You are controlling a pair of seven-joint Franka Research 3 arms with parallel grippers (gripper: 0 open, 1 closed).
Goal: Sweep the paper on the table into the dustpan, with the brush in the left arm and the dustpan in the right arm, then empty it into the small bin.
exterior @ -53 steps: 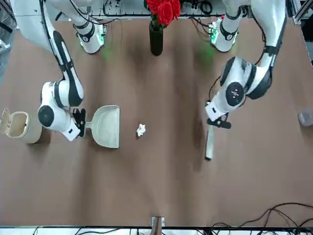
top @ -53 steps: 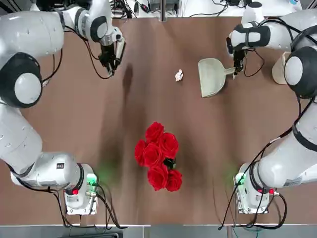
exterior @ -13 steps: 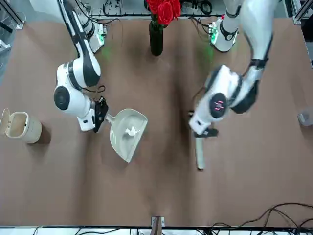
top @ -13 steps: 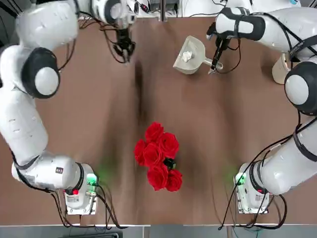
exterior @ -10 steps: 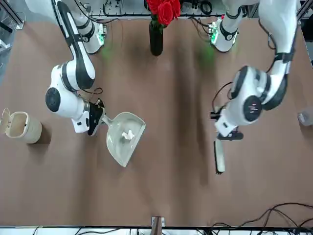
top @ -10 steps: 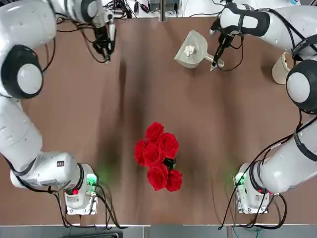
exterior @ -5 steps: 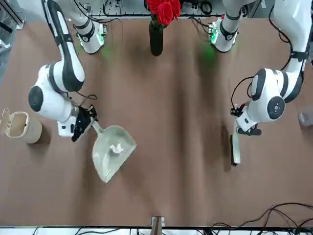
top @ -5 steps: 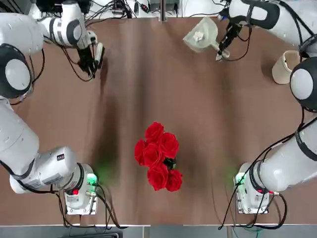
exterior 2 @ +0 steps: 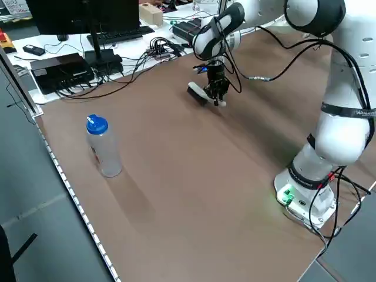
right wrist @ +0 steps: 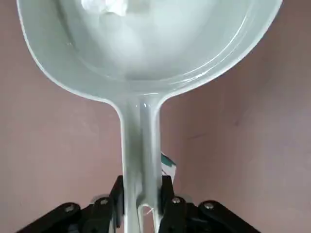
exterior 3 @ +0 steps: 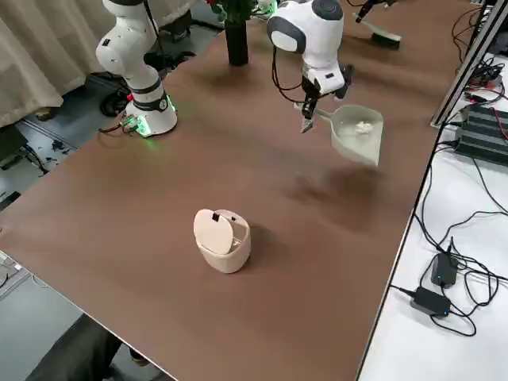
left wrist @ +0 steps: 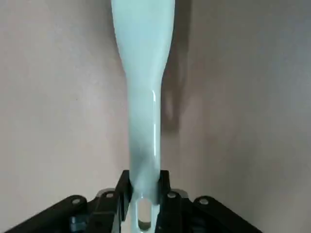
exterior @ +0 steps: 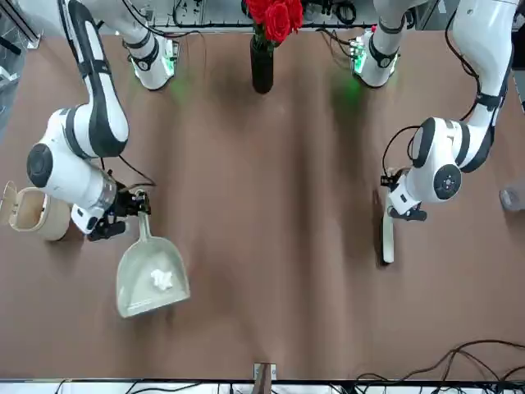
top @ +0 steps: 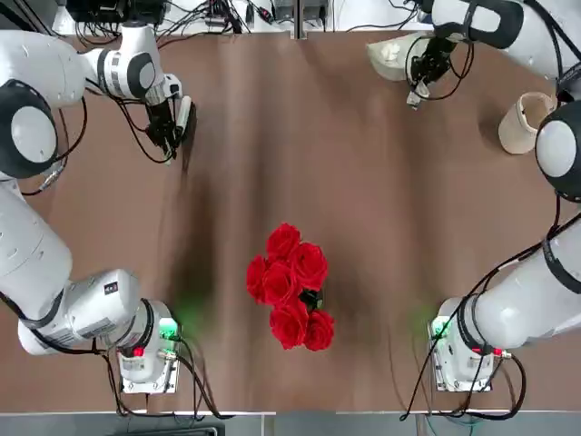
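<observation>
"Toward one o'clock from the table's middle, seen from above with the robot at six, what is out there?"

"The dustpan (exterior: 153, 275). The right gripper (right wrist: 142, 204) has its handle pinched between two fingers."

"And the paper (exterior: 162, 280)?"

"Lying in the scoop. From the front view, the scoop points to six o'clock from that gripper, and the dustpan hangs above the table (exterior: 271, 328), over its own shadow."

"Where is the bin (exterior 3: 223, 250), then?"

"Standing on the table at two o'clock from above. Its lid (exterior 3: 213, 232) is open; in the front view the lid sits on the nine o'clock side of the opening."

"What about the left gripper (left wrist: 145, 194)?"

"Closed on the brush (left wrist: 144, 111), pinching it by the pale handle. From above, the pair is between ten and eleven o'clock, well apart from the dustpan. The dark bristles (exterior 2: 197, 95) show from the left side."

"Anything else around?"

"Red roses (top: 289, 286) at six o'clock from above, in a dark vase (exterior: 262, 67). A bottle (exterior 2: 104, 150) with a blue cap (exterior 2: 97, 124) stands upright at three o'clock in the front view, near the table's edge. A person's leg (exterior 3: 79, 351) shows beyond the table at seven o'clock in the right side view."
</observation>
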